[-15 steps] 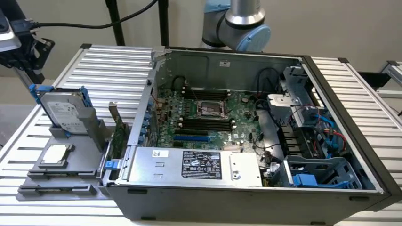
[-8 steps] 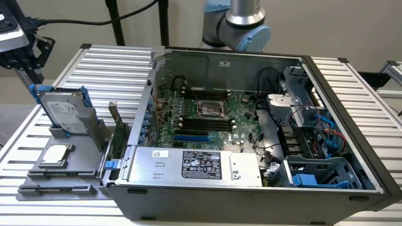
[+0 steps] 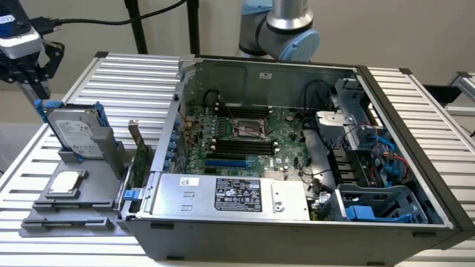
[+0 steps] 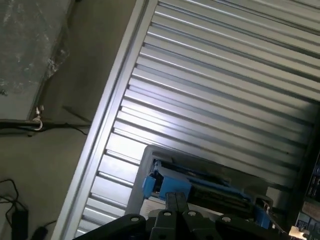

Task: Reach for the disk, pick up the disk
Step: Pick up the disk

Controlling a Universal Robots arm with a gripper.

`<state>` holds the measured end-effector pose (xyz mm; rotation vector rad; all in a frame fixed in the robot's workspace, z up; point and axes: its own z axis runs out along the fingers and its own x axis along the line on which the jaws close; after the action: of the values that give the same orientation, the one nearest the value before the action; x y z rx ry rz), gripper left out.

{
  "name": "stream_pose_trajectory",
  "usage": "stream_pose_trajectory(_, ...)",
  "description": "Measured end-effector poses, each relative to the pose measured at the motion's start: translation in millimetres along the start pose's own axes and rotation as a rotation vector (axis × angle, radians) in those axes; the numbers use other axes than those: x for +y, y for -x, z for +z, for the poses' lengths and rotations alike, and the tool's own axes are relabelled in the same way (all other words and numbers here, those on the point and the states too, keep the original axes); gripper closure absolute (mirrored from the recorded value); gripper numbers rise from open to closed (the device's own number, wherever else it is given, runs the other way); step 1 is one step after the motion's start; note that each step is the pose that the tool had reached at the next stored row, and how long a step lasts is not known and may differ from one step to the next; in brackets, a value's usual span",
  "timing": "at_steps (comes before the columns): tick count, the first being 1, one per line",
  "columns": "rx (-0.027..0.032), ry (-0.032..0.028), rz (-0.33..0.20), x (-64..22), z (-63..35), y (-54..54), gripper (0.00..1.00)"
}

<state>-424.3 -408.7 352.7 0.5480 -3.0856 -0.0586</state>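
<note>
Two containers sit on the ribbed metal desk [image 3: 133, 72]: an open computer case [image 3: 415, 139] and, just beside it on the exterior view's left, a low grey holder [image 3: 44, 222].

We see the case lying on its side with its panel off. Inside it, a green motherboard [image 3: 245, 133] lies flat on the bottom. A silver box [image 3: 186, 194] with a black label fills the near edge, and a blue cage [image 3: 379, 203] sits in the near corner on the exterior view's right, with red and blue cables [image 3: 386, 153] above it. The arm [image 3: 286, 28] rises behind the case.

The grey holder carries three things. The disk [image 3: 74, 130] stands on edge in a slot, leaning slightly. It is a flat silver-grey drive with a white printed label and a bright blue frame along its edges. A green card [image 3: 139, 153] stands upright between the disk and the case. A small square silver chip [image 3: 67, 181] lies flat in front of the disk.

We find the hand [image 3: 41, 100] at the disk's upper corner, on the exterior view's left, with the case well apart from it. In the wrist view the hand [image 4: 175, 200] has its fingers drawn together, their tip against the blue frame of the disk [image 4: 200, 187]. They do not pinch the frame.
</note>
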Motion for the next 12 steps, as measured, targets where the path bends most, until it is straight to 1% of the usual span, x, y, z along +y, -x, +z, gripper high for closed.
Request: stream_pose_trajectory(12, 0.0084, 0.0, -0.219, 0.0, 0.5, 0.0, 0.89)
